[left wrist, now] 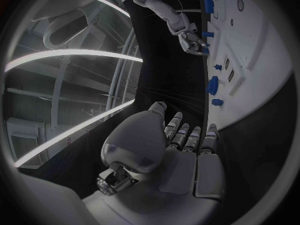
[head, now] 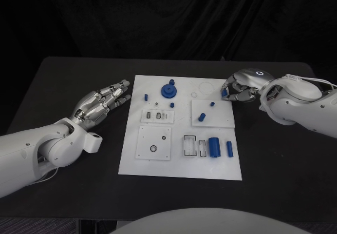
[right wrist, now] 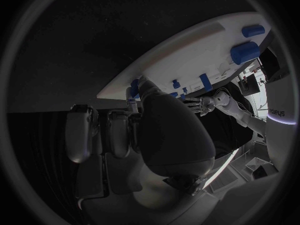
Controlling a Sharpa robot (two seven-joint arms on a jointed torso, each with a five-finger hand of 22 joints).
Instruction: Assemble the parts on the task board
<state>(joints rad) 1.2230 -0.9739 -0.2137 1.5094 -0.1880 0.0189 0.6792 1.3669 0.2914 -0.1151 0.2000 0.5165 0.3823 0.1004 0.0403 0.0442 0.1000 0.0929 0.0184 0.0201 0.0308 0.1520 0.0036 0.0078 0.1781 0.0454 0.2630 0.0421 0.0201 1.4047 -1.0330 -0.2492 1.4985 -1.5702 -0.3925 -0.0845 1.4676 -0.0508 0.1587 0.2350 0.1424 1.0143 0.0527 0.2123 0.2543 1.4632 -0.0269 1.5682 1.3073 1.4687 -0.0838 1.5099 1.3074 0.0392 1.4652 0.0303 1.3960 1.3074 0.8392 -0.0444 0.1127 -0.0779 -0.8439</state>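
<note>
The white task board (head: 180,161) lies in the middle of the black table. A blue gear (head: 168,90) stands near its far edge, with small blue pegs (head: 201,116) around it and two blue cylinders (head: 214,146) near the front right. My left hand (head: 105,102) hovers left of the board, fingers stretched out and apart, holding nothing; its palm (left wrist: 169,155) shows in the lower part of the left wrist view. My right hand (head: 237,90) sits at the board's far right edge with fingers curled in. A bit of blue (right wrist: 134,87) shows by its thumb; whether that is held is unclear.
Raised white plates (head: 213,113) with slots and holes sit on the board. Bare black table (head: 77,78) runs along both sides of the board and in front of it.
</note>
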